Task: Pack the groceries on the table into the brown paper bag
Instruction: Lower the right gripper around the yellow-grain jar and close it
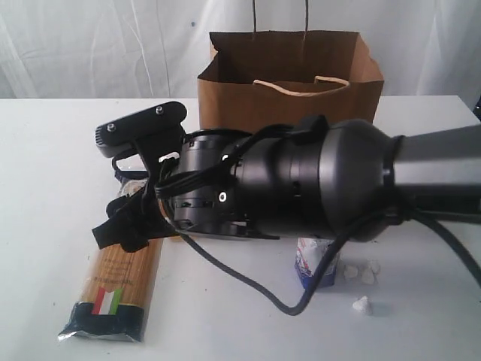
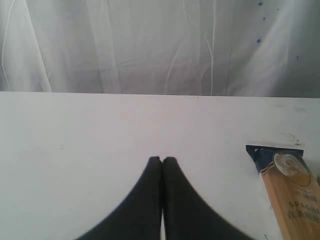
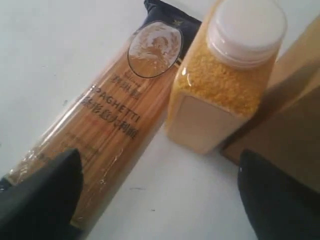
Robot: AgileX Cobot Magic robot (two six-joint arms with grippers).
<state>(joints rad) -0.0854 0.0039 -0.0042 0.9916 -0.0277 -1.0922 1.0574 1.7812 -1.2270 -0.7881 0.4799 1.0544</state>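
Note:
The brown paper bag [image 1: 289, 79] stands upright and open at the back of the table [image 1: 45, 165]. A long spaghetti packet [image 1: 113, 289] with an Italian flag lies at the front left. My right arm reaches across to it, and the right gripper [image 1: 129, 219] hangs open over its far end. In the right wrist view the gripper [image 3: 160, 192] is empty, with the packet [image 3: 110, 115] under one finger [image 3: 42, 195] and a yellow-grain bottle [image 3: 225, 85] with a white cap upright beyond. My left gripper [image 2: 162, 161] is shut and empty above the table, with the packet [image 2: 289, 192] beside it.
A small white-blue carton [image 1: 314, 259] stands under the right arm, with white crumbs [image 1: 362, 304] beside it. A brown surface [image 3: 292, 120] touches the bottle; I cannot tell whether it is the bag or a pouch. White curtains hang behind the table.

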